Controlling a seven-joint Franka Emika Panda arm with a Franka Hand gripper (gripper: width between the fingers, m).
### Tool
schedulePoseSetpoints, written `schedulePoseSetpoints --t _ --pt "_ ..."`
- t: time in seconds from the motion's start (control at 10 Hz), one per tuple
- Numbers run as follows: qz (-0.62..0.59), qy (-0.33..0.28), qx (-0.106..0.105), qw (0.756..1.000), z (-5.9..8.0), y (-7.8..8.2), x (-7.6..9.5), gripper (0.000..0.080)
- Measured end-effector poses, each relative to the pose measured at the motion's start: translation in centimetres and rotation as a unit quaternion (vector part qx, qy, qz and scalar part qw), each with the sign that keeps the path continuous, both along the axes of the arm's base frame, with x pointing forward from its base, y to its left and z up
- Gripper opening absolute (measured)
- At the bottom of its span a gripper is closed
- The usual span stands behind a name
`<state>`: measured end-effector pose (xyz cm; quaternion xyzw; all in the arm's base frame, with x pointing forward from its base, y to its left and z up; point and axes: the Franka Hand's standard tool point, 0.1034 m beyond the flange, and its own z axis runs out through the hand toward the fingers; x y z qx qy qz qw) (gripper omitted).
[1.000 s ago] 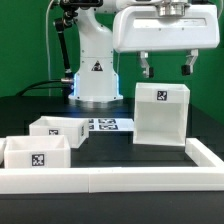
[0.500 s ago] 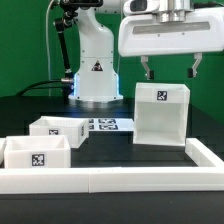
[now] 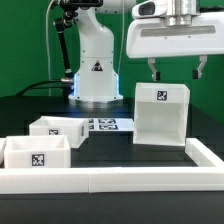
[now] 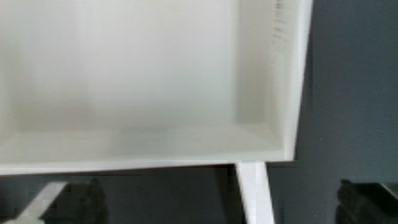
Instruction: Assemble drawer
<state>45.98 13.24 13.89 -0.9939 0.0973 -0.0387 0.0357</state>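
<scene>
The drawer's large white cube-like shell (image 3: pixel 160 113) stands on the black table at the exterior view's right, its tag facing the camera. Two small open-top trays sit at the left: one (image 3: pixel 57 129) behind, one (image 3: pixel 37 154) in front by the border wall. My gripper (image 3: pixel 176 70) hangs open and empty just above the shell's top, its two dark fingers (image 3: pixel 153 71) spread wide. In the wrist view the shell's white hollow inside (image 4: pixel 143 80) fills most of the picture, with dark fingertips (image 4: pixel 45 203) low at both sides.
The marker board (image 3: pixel 108 126) lies flat between the trays and the shell. A long low white border wall (image 3: pixel 110 180) runs along the front and turns back at the right (image 3: pixel 205 152). The robot's white base (image 3: pixel 95 70) stands behind.
My gripper has moved toward the exterior view's right and slightly down, still open, staying above the shell. The drawer parts have not moved.
</scene>
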Motion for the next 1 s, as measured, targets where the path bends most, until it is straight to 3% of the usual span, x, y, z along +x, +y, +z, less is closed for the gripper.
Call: schedulePoseSetpoints --t 0.2,0.5,0.8,1.0 --pt "-0.011 -0.006 0.007 1.0 -0.3 0.4 -0.6 0.065" --pt "-0.011 -0.008 0.008 1.0 -1.9 2.1 -3.9 0.065" --pt "-0.005 -0.002 0.009 1.0 -3.3 3.7 -5.4 0.065" --pt "-0.003 -0.001 0.011 1.0 -4.1 3.8 -5.6 0.065"
